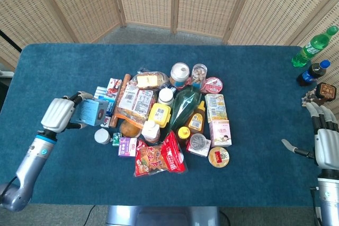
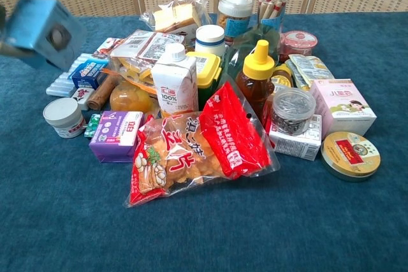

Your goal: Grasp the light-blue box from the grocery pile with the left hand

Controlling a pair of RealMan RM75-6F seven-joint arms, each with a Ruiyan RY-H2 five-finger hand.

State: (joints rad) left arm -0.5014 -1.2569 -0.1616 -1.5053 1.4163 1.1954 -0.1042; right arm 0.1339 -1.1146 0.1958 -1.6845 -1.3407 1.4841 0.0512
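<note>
Fingers of the left hand are wrapped around the light-blue box, which is held tilted just off the left edge of the grocery pile — in the chest view it is seen raised above the table. A white jar and a purple carton are seen close beneath. At the far right, the right hand is spread wide and grasps nothing — 2 bottles are stood beyond it.

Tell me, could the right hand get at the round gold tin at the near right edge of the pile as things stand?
Probably yes. The gold tin lies on the pile's outer edge, facing the right hand, which is open and holds nothing, with only bare table between them. Whether the arm stretches that far is not shown.
</note>
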